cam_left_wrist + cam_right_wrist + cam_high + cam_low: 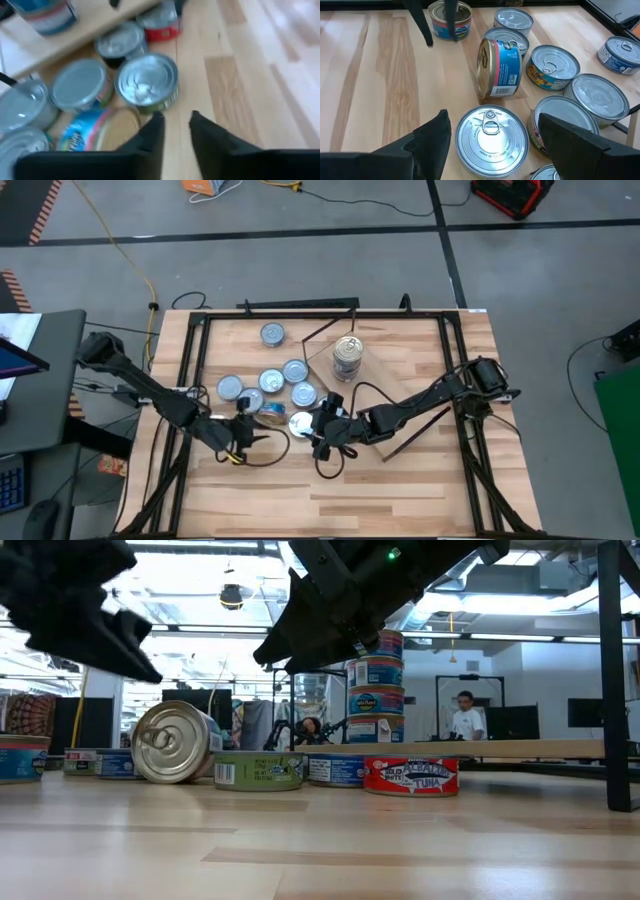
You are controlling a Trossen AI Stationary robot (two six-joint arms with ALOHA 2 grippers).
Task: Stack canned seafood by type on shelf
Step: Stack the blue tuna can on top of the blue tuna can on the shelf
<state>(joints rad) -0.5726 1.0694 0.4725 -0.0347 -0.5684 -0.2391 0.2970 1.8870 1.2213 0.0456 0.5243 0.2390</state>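
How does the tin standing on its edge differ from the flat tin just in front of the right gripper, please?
The tipped tin stands on its rim, blue and pink label showing, lid facing sideways. The flat tin rests on its base, silver pull-tab lid facing up, between the open fingers of the right gripper. Both are small round tins on the wood.

Red-labelled tin on tabletop read "ALBACORE TUNA" in white letters, low view. Barcode showed on green-sided tin beside it. Print on stacked tins too small to read.
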